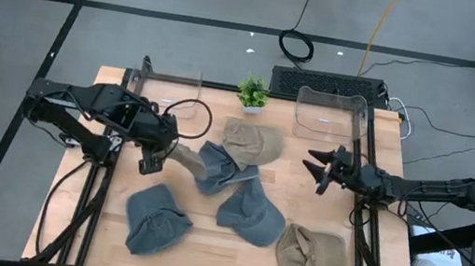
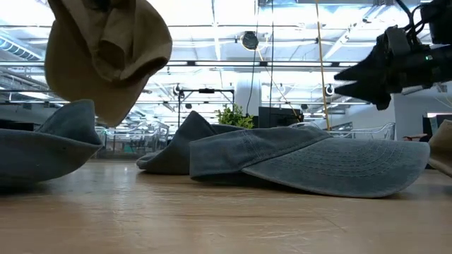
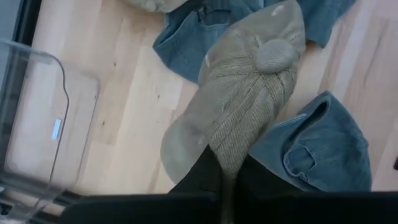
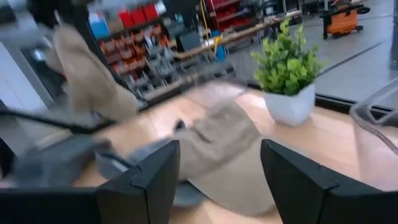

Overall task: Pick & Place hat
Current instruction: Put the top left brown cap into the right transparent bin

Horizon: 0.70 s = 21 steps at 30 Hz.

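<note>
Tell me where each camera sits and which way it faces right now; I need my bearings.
High view: overhead, straight down on the table; both arms show.
Low view: at tabletop height, looking level across the blue hats into the room; the right gripper comes in above.
Left wrist view: down past the left gripper, shut on the tan hat.
Right wrist view: forward between the right gripper's open fingers toward the plant.
Shared: the lifted tan hat appears in the high, low and left wrist views.
</note>
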Tool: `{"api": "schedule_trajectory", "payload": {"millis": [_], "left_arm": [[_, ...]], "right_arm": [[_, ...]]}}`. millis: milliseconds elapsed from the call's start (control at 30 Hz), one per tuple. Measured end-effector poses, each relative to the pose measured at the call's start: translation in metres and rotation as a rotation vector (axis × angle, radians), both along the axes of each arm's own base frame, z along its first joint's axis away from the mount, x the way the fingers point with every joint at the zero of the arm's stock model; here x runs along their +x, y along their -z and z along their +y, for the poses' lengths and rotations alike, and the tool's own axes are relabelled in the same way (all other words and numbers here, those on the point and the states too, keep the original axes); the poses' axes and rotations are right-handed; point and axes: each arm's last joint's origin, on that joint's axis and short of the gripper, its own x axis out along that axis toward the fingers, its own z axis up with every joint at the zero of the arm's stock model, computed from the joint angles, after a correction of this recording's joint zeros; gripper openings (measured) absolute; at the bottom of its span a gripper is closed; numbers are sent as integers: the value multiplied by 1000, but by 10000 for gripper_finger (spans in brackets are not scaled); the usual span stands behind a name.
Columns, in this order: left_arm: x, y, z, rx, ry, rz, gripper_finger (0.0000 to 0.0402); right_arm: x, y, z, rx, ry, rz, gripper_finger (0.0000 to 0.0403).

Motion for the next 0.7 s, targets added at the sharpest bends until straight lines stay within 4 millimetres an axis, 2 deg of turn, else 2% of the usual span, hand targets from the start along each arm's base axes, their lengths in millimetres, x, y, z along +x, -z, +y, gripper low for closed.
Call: {"api": "schedule_trajectory", "payload": {"millis": [133, 233, 400, 600, 700], "left_arm": [[2, -1, 0, 6, 32, -18, 6], [3, -1, -1, 4, 58, -26, 6], [3, -1, 2, 0, 40, -25, 6], [5, -1, 11, -13, 13, -36, 6], [9, -2, 16, -13, -10, -71, 6]], "right_arm": [[0, -11, 0, 47, 7, -131, 212], [-1, -16, 0, 13, 14, -174, 212], [-1, -16, -2, 35, 60, -185, 224], [1, -12, -1, 50, 51, -110, 265], [5, -40, -1, 31, 49, -151, 278]]}}
